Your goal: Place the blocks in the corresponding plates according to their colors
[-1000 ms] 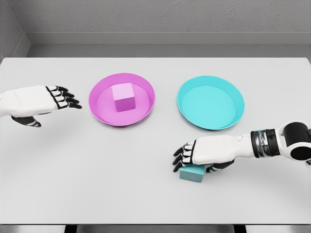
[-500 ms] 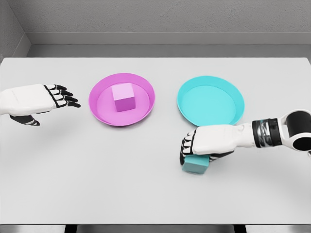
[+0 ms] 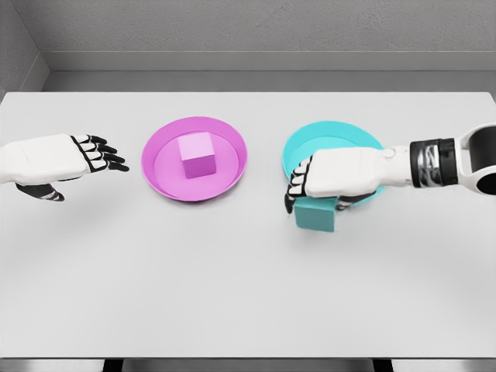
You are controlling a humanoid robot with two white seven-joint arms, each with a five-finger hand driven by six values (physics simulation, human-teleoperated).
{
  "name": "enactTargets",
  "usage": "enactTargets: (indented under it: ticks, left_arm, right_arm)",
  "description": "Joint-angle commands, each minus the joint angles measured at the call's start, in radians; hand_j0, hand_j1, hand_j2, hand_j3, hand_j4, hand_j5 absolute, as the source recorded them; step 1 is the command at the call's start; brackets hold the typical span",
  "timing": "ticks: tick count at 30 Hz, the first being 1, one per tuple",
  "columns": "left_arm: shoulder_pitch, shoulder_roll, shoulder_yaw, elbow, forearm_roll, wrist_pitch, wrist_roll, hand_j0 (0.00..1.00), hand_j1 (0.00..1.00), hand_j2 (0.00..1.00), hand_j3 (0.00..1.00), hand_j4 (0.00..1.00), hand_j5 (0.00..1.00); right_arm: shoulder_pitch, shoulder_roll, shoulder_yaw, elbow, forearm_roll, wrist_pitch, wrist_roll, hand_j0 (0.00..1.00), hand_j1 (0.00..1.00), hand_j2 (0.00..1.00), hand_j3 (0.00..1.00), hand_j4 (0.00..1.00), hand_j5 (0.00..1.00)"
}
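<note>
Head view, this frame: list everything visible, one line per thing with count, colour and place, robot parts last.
table: one, white, fills the view.
pink plate: one, left of centre on the table.
pink block: one, inside the pink plate.
cyan plate: one, right of centre, partly covered by the right hand.
cyan block: one, at the cyan plate's near-left edge, under the right hand.
left hand: white with black fingers, far left, open, holding nothing.
right hand: white with black fingers, curled over the cyan block.
</note>
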Motion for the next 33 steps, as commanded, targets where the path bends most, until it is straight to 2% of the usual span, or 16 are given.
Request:
enactTargets:
  ticks: [1, 6, 11, 16, 20, 22, 27, 29, 30, 32, 33]
  left_arm:
    - [0.0, 0.001, 0.001, 0.0, 0.005, 0.002, 0.0, 1.0, 1.0, 1.0, 1.0, 1.0, 1.0]
    - [0.0, 0.001, 0.001, -0.002, 0.007, 0.002, 0.0, 1.0, 1.0, 1.0, 1.0, 1.0, 1.0]
    - [0.0, 0.001, 0.001, -0.002, 0.007, 0.002, 0.0, 1.0, 1.0, 1.0, 1.0, 1.0, 1.0]
    - [0.0, 0.001, 0.001, -0.003, 0.007, 0.002, 0.0, 1.0, 1.0, 1.0, 1.0, 1.0, 1.0]
    - [0.0, 0.001, 0.001, -0.003, 0.005, 0.002, 0.0, 1.0, 1.0, 1.0, 1.0, 1.0, 1.0]
    - [0.0, 0.001, 0.001, -0.003, 0.005, 0.002, 0.0, 1.0, 1.0, 1.0, 1.0, 1.0, 1.0]
    - [0.0, 0.003, 0.001, -0.002, 0.005, 0.002, 0.0, 1.0, 1.0, 1.0, 1.0, 1.0, 1.0]
    - [0.0, 0.003, 0.001, -0.002, 0.005, 0.002, 0.0, 1.0, 1.0, 1.0, 1.0, 1.0, 1.0]
    - [0.0, 0.003, 0.001, -0.002, 0.005, 0.002, 0.0, 1.0, 1.0, 1.0, 1.0, 1.0, 1.0]
    - [0.0, 0.003, 0.001, -0.002, 0.005, 0.002, 0.0, 1.0, 1.0, 1.0, 1.0, 1.0, 1.0]
    - [0.0, 0.003, 0.001, -0.002, 0.005, 0.002, 0.0, 1.0, 1.0, 1.0, 1.0, 1.0, 1.0]
  right_arm:
    - [-0.006, 0.027, -0.001, 0.046, -0.009, 0.004, -0.001, 0.45, 0.45, 0.45, 0.45, 0.45, 0.45]
    - [-0.032, 0.054, 0.001, 0.122, -0.009, 0.004, -0.001, 0.43, 0.43, 0.43, 0.43, 0.43, 0.43]
    - [-0.078, 0.096, 0.001, 0.259, -0.004, 0.004, -0.001, 0.44, 0.44, 0.44, 0.44, 0.44, 0.44]
    - [-0.14, 0.17, 0.002, 0.467, -0.001, 0.004, -0.001, 0.44, 0.44, 0.44, 0.44, 0.44, 0.44]
    - [-0.19, 0.241, 0.001, 0.707, 0.0, 0.004, -0.001, 0.44, 0.44, 0.44, 0.44, 0.44, 0.44]
    - [-0.195, 0.255, 0.001, 0.736, 0.0, 0.004, -0.001, 0.44, 0.44, 0.44, 0.44, 0.44, 0.44]
    - [-0.195, 0.256, 0.002, 0.738, 0.0, 0.004, -0.001, 0.45, 0.45, 0.45, 0.45, 0.45, 0.45]
    - [-0.195, 0.256, 0.001, 0.738, 0.0, 0.004, -0.001, 0.48, 0.48, 0.48, 0.48, 0.48, 0.48]
    - [-0.195, 0.256, 0.001, 0.738, -0.001, 0.004, -0.001, 0.55, 0.55, 0.55, 0.55, 0.55, 0.55]
    - [-0.195, 0.258, -0.001, 0.733, -0.007, 0.004, -0.001, 1.0, 1.0, 1.0, 1.0, 1.0, 1.0]
    - [-0.193, 0.256, -0.001, 0.725, -0.007, 0.004, -0.001, 1.0, 1.0, 1.0, 1.0, 1.0, 1.0]
